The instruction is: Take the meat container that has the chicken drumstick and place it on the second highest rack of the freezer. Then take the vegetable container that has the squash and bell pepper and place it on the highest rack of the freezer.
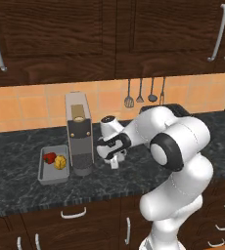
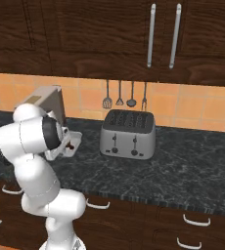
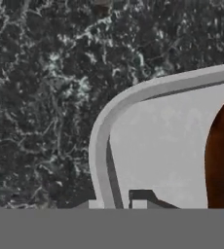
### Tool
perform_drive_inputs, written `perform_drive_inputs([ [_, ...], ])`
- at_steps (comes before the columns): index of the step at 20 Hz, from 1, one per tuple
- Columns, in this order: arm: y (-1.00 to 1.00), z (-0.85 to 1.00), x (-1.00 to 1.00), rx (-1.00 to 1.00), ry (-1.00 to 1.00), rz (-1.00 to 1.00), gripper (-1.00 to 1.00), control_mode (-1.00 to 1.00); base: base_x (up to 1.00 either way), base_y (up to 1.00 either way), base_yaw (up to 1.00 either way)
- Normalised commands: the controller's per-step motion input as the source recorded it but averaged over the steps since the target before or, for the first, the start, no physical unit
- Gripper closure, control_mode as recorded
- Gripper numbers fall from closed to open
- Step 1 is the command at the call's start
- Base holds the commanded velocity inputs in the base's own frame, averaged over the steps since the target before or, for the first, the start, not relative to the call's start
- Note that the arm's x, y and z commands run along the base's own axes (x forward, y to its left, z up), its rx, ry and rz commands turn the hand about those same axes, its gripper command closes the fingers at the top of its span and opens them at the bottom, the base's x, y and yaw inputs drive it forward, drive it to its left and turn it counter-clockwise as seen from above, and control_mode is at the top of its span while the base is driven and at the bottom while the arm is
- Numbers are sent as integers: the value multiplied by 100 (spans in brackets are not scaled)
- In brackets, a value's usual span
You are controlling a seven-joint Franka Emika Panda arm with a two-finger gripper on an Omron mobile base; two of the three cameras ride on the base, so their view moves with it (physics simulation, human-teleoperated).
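The meat container (image 3: 158, 141), a shallow grey tray, lies on the dark counter with the brown chicken drumstick (image 3: 223, 155) inside it at the right. My gripper (image 3: 115, 202) is down at the tray's near rim, one fingertip on each side of the wall and closed against it. In the left base view the gripper (image 1: 114, 162) points down at the counter to the right of the coffee machine. From the right, the meat container (image 2: 75, 139) peeks out beside the arm. The vegetable container (image 1: 53, 168) holds the red bell pepper (image 1: 49, 157) and the yellow squash (image 1: 60, 162). The freezer is out of view.
A tall grey coffee machine (image 1: 79, 139) stands between the two trays. A silver toaster (image 2: 128, 133) sits further right on the counter. Utensils (image 2: 119, 95) hang on the tiled wall, and dark wood cabinets (image 1: 109, 34) hang above.
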Motion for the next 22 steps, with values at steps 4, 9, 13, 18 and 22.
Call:
perform_drive_inputs([
  [4,-12,77,-95,0,-25,0,100,-100,0,0,0],
  [9,-13,100,-88,0,-13,0,100,-100,0,0,0],
  [13,-17,100,-95,0,-5,0,100,-100,0,0,0],
  [18,-30,100,-95,0,-1,0,100,-100,0,0,0],
  [22,-25,100,-90,-2,0,0,100,-100,0,0,0],
])
